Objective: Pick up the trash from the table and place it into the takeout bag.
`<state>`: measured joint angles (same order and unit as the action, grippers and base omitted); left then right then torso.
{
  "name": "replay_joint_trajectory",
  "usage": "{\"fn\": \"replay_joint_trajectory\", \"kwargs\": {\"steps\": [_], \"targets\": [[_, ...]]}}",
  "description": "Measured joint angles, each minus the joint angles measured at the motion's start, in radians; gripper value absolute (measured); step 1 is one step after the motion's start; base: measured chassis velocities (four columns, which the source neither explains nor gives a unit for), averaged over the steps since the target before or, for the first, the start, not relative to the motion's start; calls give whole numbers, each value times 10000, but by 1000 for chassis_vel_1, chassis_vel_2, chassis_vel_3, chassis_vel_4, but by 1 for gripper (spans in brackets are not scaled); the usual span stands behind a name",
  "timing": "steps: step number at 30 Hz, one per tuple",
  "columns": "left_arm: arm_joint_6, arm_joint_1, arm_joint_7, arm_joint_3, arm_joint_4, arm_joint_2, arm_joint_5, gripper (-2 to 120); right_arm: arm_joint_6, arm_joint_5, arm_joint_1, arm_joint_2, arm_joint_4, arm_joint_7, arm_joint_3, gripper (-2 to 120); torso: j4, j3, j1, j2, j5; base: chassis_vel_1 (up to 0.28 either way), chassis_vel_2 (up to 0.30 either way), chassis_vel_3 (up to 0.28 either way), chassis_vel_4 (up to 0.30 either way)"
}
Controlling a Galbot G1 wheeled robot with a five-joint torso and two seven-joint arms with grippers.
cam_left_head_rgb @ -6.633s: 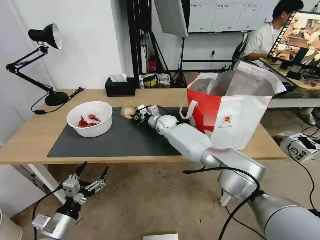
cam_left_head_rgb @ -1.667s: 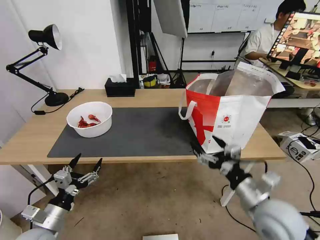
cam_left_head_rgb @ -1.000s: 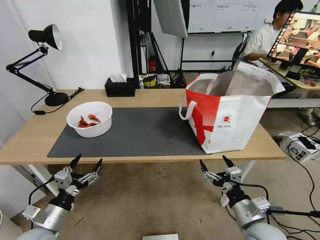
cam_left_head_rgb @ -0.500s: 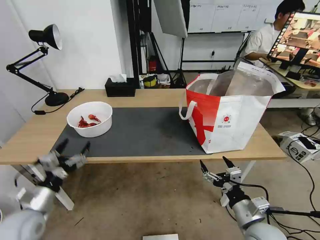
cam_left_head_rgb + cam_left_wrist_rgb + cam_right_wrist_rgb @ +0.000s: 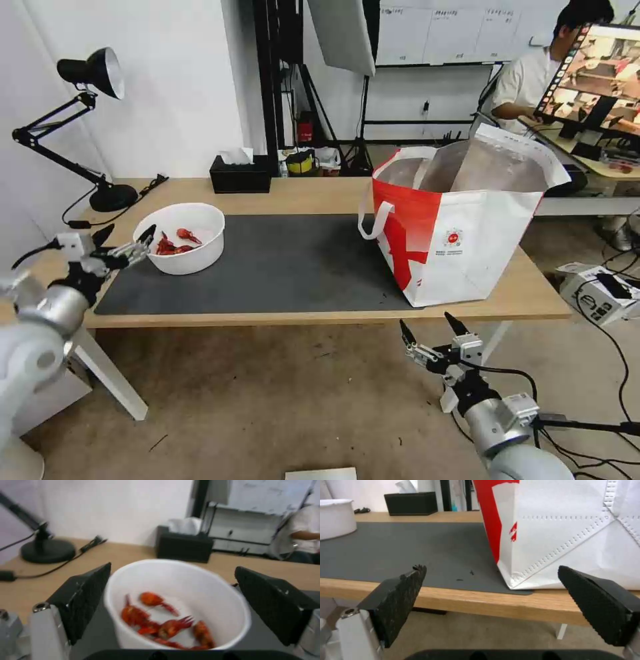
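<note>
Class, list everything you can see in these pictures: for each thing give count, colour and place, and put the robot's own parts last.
Bowl: one, white, red shells inside, mat's left end.
Bag: one, white and red, table's right end.
Mat: one, dark grey, table middle.
Table: one, light wood.
Tissue box: one, black, back edge.
Lamp: one, black, back left corner.
Left gripper: open, beside the bowl's left rim.
Right gripper: open, below the table's front edge, near the bag.
</note>
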<state>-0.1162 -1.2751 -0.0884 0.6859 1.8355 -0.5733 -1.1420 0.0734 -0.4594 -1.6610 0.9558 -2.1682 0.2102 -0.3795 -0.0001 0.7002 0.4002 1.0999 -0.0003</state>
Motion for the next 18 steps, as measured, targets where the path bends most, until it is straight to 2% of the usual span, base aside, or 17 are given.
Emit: {"fn": "replay_joint_trajectory", "kwargs": {"steps": [2,7,12,18], "targets": [[-580,483,-269,-178,-376,296,-409,100,-2,-2,1,-2,-2,-2,0,100,7,-1,-1,1,2,0,0,0,0],[-1564,1574,-292,-907,-1074,795,-909,100,-4,-3,3,-2,-6,-2,0,100,2,0,0,0,3,0,0,0,0],[-2179,2614,-263,-1629,-1626,910,-1752,100,-5,-3,3,-2,-9,-2,0,100,2,-1,-1,1,3,0,0,0,0],[-2933,4223,-388,-2938,-2609,906,-3049,100,-5,-4,3,-3,-12,-2,0,100,2,-1,-1,1,2,0,0,0,0]]}}
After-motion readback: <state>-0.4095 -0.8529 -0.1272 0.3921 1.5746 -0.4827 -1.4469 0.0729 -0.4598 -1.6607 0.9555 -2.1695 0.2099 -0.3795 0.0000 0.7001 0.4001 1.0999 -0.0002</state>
